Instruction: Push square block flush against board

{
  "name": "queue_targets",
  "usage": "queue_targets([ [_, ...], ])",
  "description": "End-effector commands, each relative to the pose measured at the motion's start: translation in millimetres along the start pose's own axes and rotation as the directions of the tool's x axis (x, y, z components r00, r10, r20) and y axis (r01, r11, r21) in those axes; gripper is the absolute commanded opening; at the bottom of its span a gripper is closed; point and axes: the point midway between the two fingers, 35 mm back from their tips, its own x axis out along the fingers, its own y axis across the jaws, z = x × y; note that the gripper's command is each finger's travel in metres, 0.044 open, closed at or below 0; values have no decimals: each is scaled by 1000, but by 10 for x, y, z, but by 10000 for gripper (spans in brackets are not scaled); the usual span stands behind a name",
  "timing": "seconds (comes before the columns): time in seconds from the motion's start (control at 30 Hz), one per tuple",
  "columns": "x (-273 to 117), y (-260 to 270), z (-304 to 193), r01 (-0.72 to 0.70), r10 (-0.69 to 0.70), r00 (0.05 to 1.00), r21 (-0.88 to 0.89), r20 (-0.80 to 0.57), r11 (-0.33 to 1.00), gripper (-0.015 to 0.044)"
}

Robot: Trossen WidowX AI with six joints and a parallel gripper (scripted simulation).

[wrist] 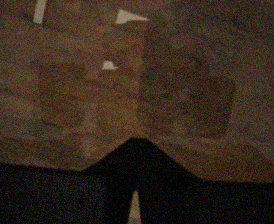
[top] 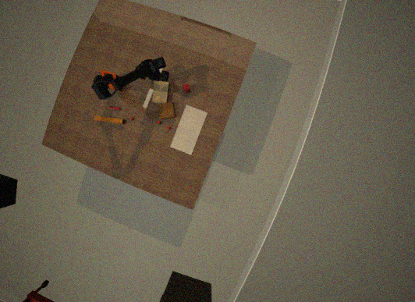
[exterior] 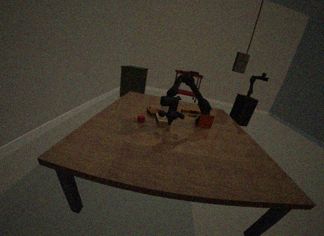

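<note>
The pale yellow rectangle that I take for the board (top: pixel 160 93) lies just below my hand in the top view; its pale rim shows beside the hand in the exterior view (exterior: pixel 162 121). The brown square block (top: pixel 167 111) lies at its lower end in the top view. A gap or contact between them, and whether their edges are even, cannot be told. My gripper (top: pixel 165 75) (wrist: pixel 138 146) is shut and empty, low near the board's upper end. The wrist view is dark, with shadows over the surface, and touching cannot be told.
A white strip (top: pixel 147 98) lies left of the board and a red cube (top: pixel 186 88) (exterior: pixel 140 119) to its right. An orange bar (top: pixel 109 119) and small red pieces lie lower left. A large cream rectangle (top: pixel 189 129) shows lower right in the top view.
</note>
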Motion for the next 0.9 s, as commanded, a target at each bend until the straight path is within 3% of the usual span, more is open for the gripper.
queue_targets([
  [0.0, 25, 14, -65, -5, 5, 1000, -4, -8, 1000, 0],
  [0.87, 22, -13, -293, -5, 5, 1000, -4, -8, 1000, 0],
])
